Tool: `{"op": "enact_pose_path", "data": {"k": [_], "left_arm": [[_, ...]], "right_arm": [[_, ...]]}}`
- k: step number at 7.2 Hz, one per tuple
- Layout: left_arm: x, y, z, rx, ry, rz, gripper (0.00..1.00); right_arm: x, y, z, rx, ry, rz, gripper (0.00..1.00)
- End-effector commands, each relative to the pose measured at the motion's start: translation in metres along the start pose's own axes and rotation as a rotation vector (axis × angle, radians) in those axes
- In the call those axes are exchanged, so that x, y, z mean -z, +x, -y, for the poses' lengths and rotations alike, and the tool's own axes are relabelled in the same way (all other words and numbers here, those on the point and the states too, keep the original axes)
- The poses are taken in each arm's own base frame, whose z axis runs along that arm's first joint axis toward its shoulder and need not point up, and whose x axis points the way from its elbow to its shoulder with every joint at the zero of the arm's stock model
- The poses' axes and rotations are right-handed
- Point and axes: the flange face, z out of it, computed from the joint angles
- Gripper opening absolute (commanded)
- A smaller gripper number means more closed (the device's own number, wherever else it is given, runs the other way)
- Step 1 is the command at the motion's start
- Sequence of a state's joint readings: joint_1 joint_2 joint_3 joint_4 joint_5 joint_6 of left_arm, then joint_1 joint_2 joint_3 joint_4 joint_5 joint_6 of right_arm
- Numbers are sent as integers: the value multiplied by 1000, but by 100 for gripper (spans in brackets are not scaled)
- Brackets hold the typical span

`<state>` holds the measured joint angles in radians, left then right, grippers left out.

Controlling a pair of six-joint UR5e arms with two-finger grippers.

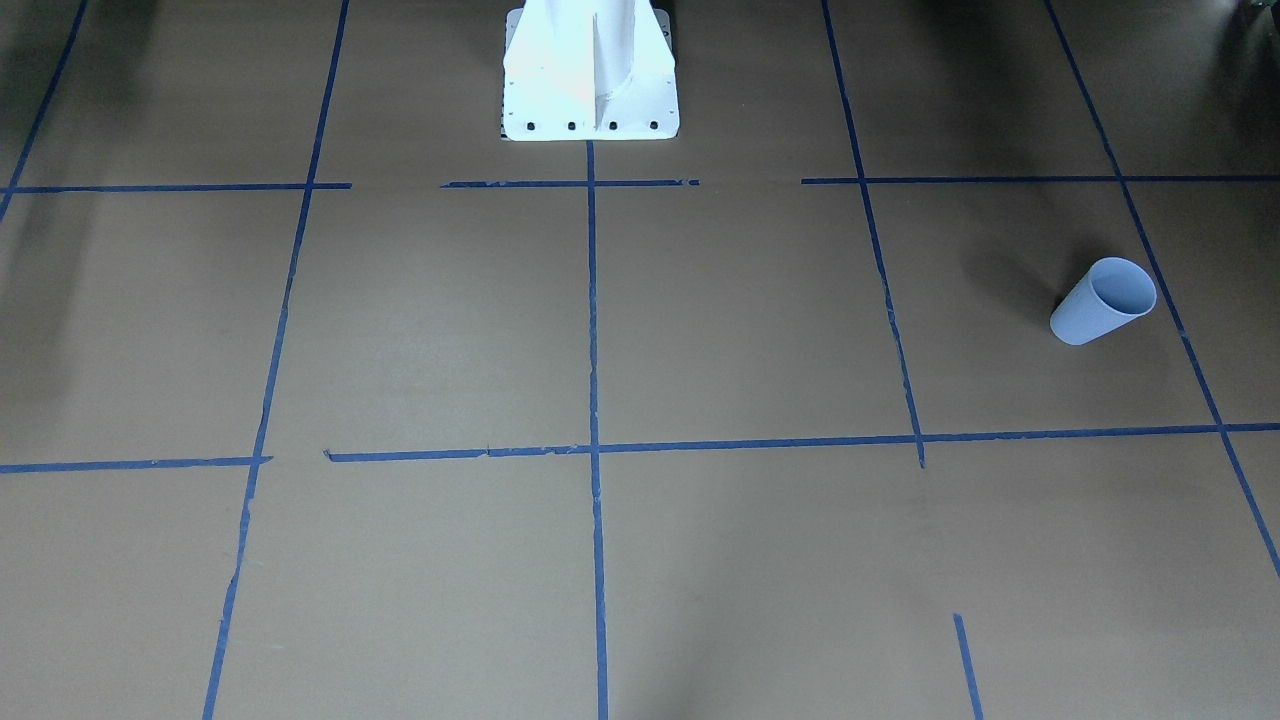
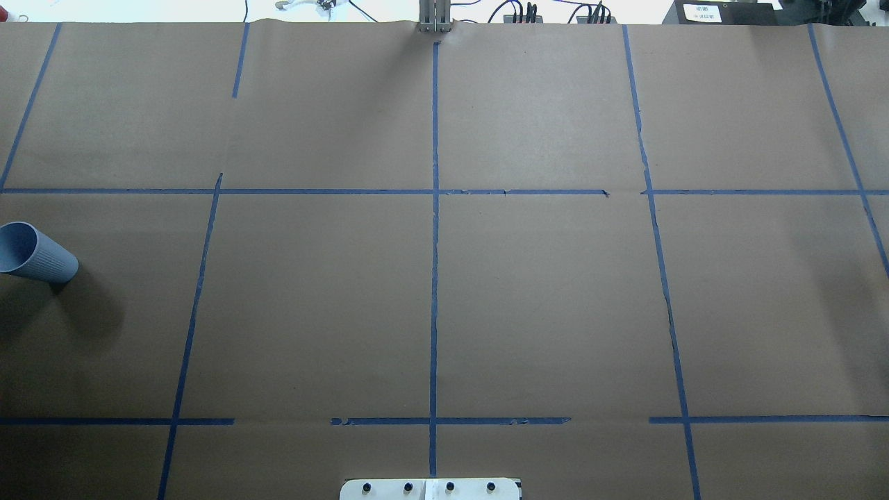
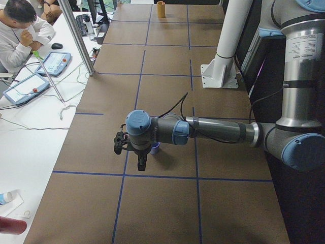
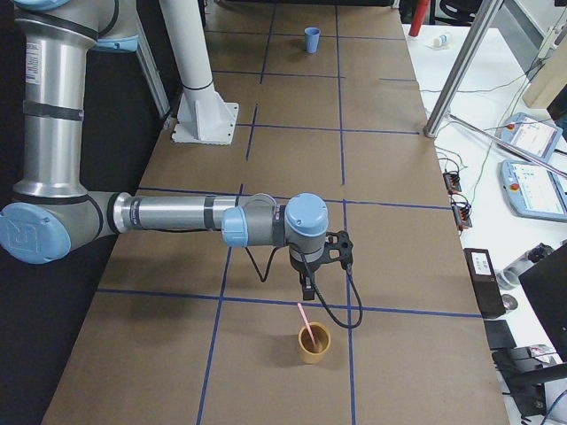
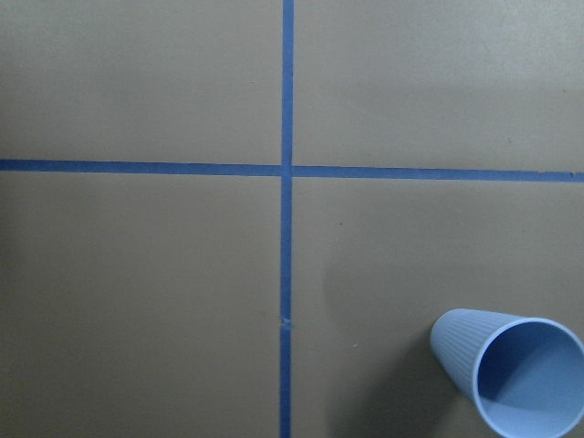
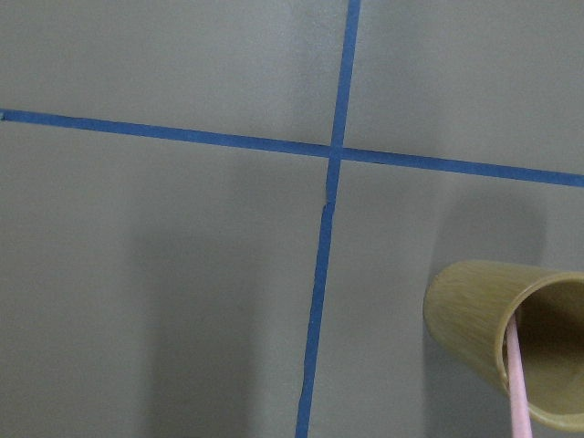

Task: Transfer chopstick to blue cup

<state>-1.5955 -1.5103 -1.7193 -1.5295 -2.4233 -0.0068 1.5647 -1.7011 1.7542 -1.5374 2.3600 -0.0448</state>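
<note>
The blue cup (image 1: 1103, 300) stands upright on the brown table on my left side, also in the overhead view (image 2: 35, 253) and the left wrist view (image 5: 511, 379). My left gripper (image 3: 141, 165) hangs just above and beside it; I cannot tell if it is open or shut. One pale pink chopstick (image 4: 306, 326) leans in a tan cup (image 4: 314, 343) at the table's other end, also in the right wrist view (image 6: 518, 383). My right gripper (image 4: 306, 290) hovers just above the stick's top; I cannot tell its state.
The white robot pedestal (image 1: 590, 75) stands at the table's middle near edge. Blue tape lines form a grid on the brown paper. An operator (image 3: 20, 30) sits at a white side table with teach pendants (image 3: 25, 87). A metal post (image 4: 456, 75) stands at the table's far edge.
</note>
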Motion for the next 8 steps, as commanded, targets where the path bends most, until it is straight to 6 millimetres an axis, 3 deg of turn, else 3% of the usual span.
{"op": "enact_pose_path", "data": {"k": [1, 8], "left_arm": [[2, -5, -5, -8, 0, 41, 100], [-12, -7, -31, 28, -74, 64, 100]], "right_arm": [[1, -2, 1, 0, 1, 13, 100], [3, -6, 1, 7, 8, 31, 100]]}}
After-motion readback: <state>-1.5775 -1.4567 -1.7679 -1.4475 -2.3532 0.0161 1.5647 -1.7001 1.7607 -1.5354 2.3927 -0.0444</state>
